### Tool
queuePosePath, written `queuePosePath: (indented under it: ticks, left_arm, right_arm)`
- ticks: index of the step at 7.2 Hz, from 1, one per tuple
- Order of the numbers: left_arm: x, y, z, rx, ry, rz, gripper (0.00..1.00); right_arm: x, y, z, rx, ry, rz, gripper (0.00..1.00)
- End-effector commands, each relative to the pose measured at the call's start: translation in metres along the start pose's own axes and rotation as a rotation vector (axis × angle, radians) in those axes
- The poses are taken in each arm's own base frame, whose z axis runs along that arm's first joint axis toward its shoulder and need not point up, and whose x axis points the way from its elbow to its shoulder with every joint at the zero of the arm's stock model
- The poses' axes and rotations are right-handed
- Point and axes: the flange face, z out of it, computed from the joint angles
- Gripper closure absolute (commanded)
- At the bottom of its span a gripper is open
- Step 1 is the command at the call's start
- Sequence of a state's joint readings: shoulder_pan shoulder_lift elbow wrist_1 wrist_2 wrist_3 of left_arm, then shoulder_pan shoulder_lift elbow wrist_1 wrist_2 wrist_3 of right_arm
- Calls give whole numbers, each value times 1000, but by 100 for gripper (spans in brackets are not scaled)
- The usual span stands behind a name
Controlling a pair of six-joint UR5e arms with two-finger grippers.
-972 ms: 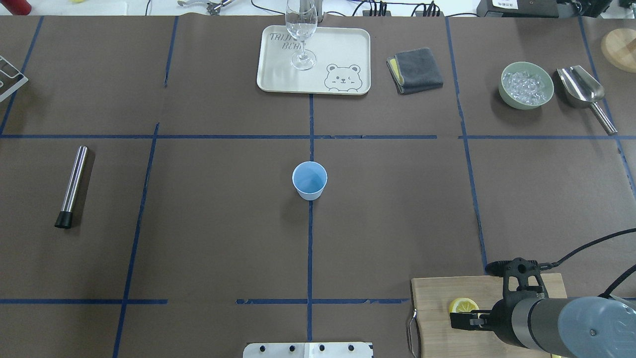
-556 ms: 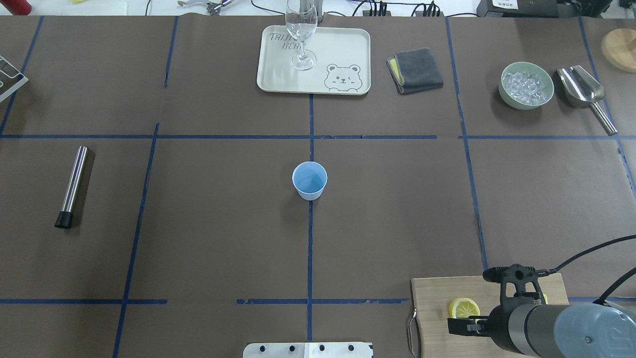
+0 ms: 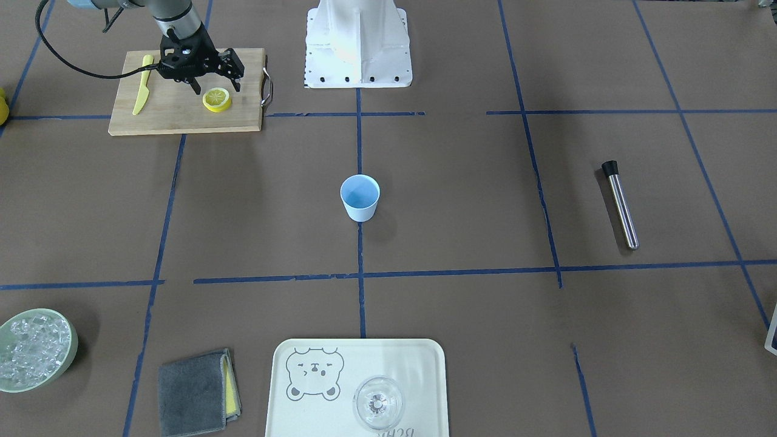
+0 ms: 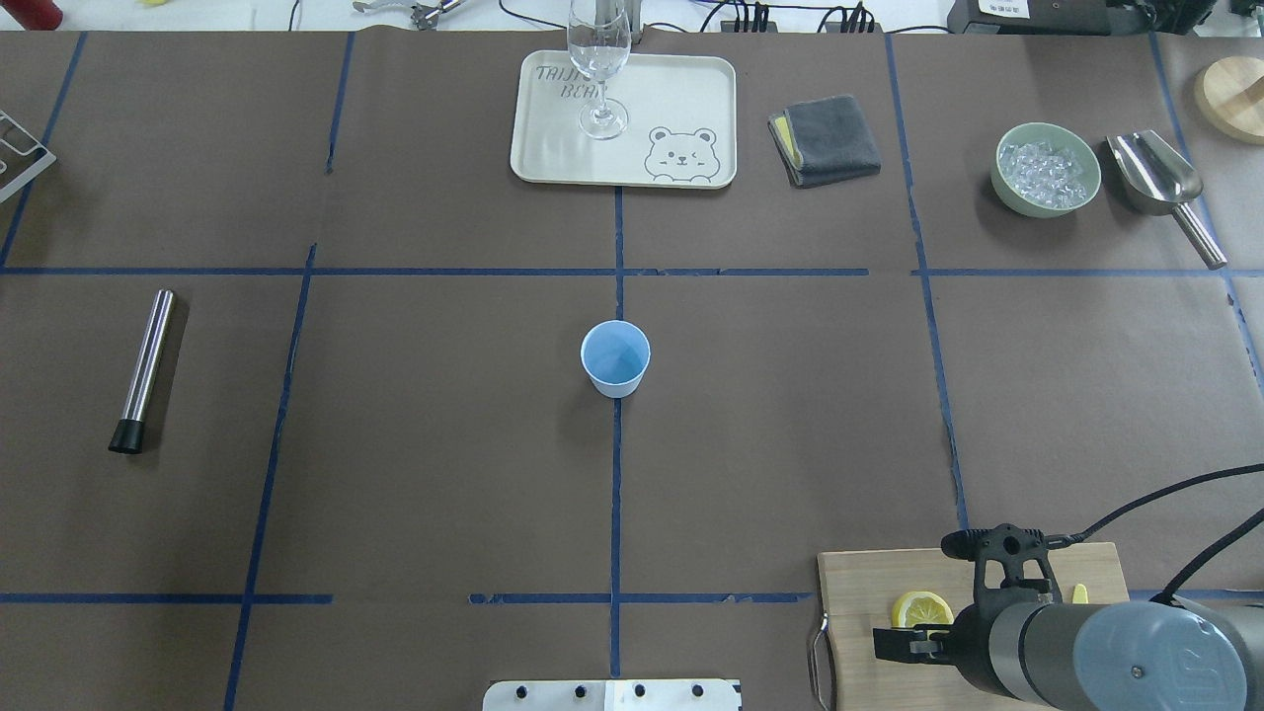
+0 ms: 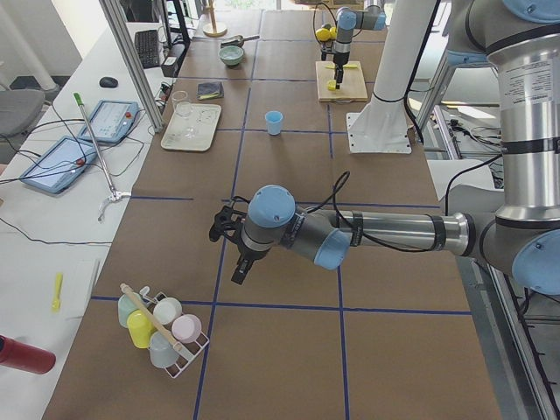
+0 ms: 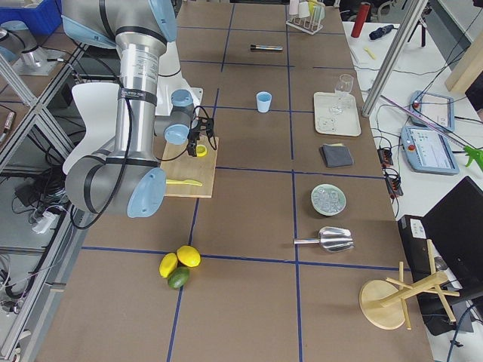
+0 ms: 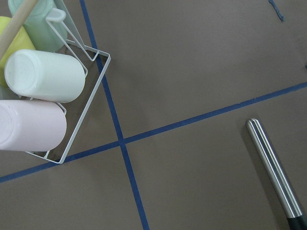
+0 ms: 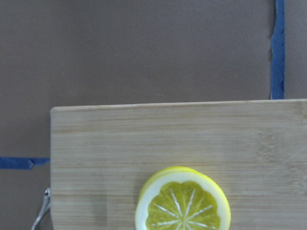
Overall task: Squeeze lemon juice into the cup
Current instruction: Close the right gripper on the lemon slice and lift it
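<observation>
Overhead behind, front opposite, both sharing cup (image 4: pixel 615 359)

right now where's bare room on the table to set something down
Bare: the table between the cup and the metal tube, and between the cup and the cutting board. Crowded: the far edge, with tray, cloth, ice bowl and scoop.

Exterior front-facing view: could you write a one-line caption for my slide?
Right arm's open claw poised at a lemon slice on the cutting board; light-blue cup stands mid-table.
</observation>
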State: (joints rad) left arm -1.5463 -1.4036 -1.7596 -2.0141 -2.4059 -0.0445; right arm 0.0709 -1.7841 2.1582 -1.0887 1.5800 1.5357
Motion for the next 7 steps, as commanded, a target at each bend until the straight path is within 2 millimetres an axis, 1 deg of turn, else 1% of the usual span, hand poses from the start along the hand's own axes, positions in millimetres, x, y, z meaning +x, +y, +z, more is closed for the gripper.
queuePosePath:
  ticks: [1, 2, 4, 5, 7]
  left_arm:
    - [0, -1, 0, 1, -1, 1, 0]
    - [0, -1, 0, 1, -1, 1, 0]
    - [1, -3, -1, 3, 0, 3, 0]
    - [0, -1, 0, 1, -2, 1, 0]
    - [0, -1, 0, 1, -2, 1, 0]
  right_arm:
    - [4, -6, 3, 16, 11, 8, 5]
    - [6, -9, 5, 29, 17, 13, 7]
    - [8, -11, 6, 43, 20, 14, 18]
    - [6, -12, 5, 46, 17, 14, 26]
    - [5, -13, 3, 58, 12, 16, 45]
